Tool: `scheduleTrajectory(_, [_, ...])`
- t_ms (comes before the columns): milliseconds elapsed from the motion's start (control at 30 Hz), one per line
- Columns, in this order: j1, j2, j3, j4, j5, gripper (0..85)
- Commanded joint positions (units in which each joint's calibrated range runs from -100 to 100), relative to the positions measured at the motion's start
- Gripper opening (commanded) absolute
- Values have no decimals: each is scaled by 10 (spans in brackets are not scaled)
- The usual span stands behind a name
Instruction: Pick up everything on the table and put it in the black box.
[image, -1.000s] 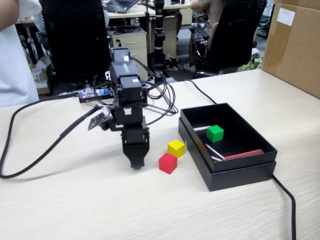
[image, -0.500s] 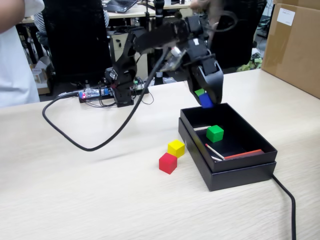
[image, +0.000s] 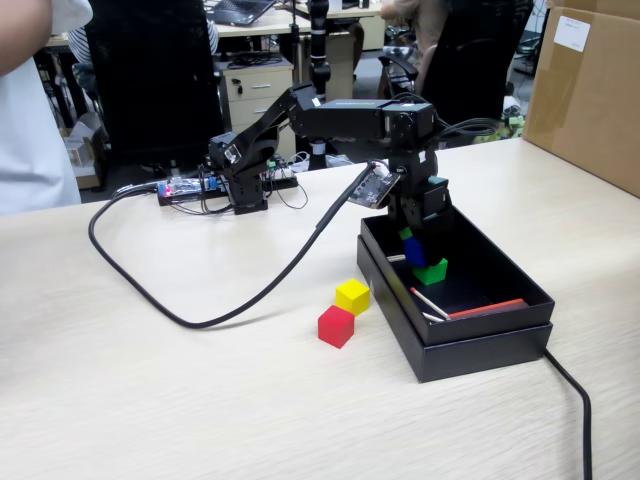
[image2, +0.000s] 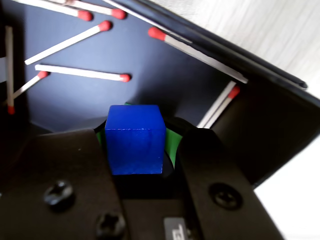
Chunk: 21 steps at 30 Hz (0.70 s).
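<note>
On the pale beige wood-grain surface (image: 150, 400), left to right: small solid red cube (image: 336, 326), then small solid yellow cube (image: 352, 296), touching at a corner, just beside the shallow matte black cardboard box (image: 480, 345). Likely light, rigid, smooth; best pinched across two opposite flat faces. No long axis; edges turned diagonal to the box wall. Inside the box: black gripper (image2: 145, 155) clamped on small blue cube (image2: 135, 138), just above small green cube (image: 432, 270).
</note>
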Motion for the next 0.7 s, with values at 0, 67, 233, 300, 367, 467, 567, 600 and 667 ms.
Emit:
scheduleTrajectory(0, [-3, -58, 7, -20, 4, 124])
scheduleTrajectory(67, [-6, -60, -1, -20, 4, 124])
scheduleTrajectory(233, [-6, -48, -18, -20, 6, 242])
scheduleTrajectory(300, [-5, -49, -24, -20, 6, 303])
scheduleTrajectory(367, [-5, -50, -28, -20, 6, 379])
scheduleTrajectory(467, [-7, -113, -30, -20, 6, 407])
scheduleTrajectory(567, [-28, -265, -50, -20, -10, 406])
scheduleTrajectory(600, [-35, -292, -59, -20, -18, 406])
scheduleTrajectory(667, [-50, -333, -70, -20, -36, 404])
